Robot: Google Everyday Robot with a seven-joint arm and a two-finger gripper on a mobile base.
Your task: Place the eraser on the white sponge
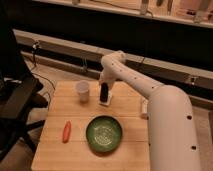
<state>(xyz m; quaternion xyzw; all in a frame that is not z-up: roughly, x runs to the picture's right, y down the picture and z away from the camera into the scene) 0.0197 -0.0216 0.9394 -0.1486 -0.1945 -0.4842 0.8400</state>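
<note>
My gripper (104, 91) hangs at the end of the white arm, over the back middle of the wooden table (55, 150). In the picture it lines up with the white sponge (106, 102), a small white pad lying flat on the table, but I cannot tell how high the gripper is or whether it is open. The dark upright shape there may be the eraser (104, 94). I cannot tell it apart from the gripper, or whether it rests on the sponge.
A white cup (82, 91) stands just left of the gripper. A green bowl (104, 134) sits in the front middle of the table. An orange carrot-like object (66, 131) lies at the front left. A black chair (15, 107) stands off the table's left side.
</note>
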